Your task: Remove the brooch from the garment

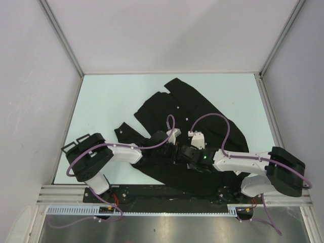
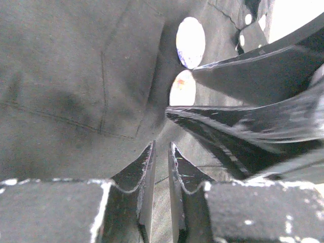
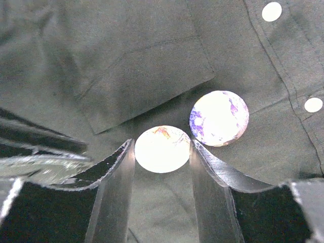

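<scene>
My right claw (image 3: 162,146) stands open astride the orange-flecked brooch (image 3: 162,150), fingertips at its rim, on the black garment (image 3: 126,61) beside a purple-mottled badge (image 3: 218,117). My left claw (image 2: 161,149) is pinched nearly closed on the garment's cloth.

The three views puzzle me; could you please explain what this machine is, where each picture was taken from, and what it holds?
It is a robot with a left arm and a right arm at a table. The wide picture looks down from above; the others come from wrist cameras. A black shirt lies there with a pale brooch and a purple brooch on it. The left pincer seems to pinch the cloth. The right pincer stands open around the pale brooch.
</scene>
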Motion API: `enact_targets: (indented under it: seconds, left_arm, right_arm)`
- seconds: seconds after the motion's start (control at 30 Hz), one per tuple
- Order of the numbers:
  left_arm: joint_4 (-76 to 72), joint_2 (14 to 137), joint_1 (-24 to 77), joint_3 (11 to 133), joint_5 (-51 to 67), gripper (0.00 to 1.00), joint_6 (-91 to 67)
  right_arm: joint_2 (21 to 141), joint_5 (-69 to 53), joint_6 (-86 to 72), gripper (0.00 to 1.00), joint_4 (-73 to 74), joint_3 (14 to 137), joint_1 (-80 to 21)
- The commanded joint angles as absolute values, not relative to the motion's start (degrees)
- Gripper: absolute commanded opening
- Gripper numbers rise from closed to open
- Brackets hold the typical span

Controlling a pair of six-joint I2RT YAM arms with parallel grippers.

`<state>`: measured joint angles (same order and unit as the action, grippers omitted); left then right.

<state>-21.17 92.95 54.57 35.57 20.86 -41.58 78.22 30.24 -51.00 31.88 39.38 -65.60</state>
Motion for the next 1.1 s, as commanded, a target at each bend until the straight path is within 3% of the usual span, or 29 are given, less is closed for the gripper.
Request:
enact_targets:
  seconds: [0.0, 0.1, 0.27, 0.7, 0.9, 1.07]
  left_arm:
    - [-24.79, 94.13, 55.2, 37.26, 23.73, 0.19, -42.63]
    - [-24.79, 94.66, 55.37, 37.7, 23.82, 0.18, -42.71]
    - [-24.61, 96.15, 55.98, 39.19, 24.26, 0.16, -42.63]
    - [-22.5, 99.93, 56.16, 45.96, 25.23, 0.13, -42.98]
    - [-18.9, 102.92, 56.16, 50.36, 22.33, 0.04, -42.37]
    - [-19.33, 102.57, 56.08, 48.52, 21.1, 0.01, -42.98]
  right_arm:
    - [72.69, 29.36, -52.47, 0.37, 27.77, 37.44, -64.51]
    - [70.93, 28.48, -52.12, 0.36, 28.04, 36.48, -63.46]
    - [68.56, 24.79, -51.94, 0.49, 24.78, 33.84, -61.53]
    - [65.65, 27.6, -54.66, 0.47, 33.04, 34.89, -53.71]
    - [70.83, 27.77, -59.49, 0.49, 35.68, 39.02, -51.33]
    - [76.72, 29.17, -64.5, 0.59, 40.59, 43.67, -51.06]
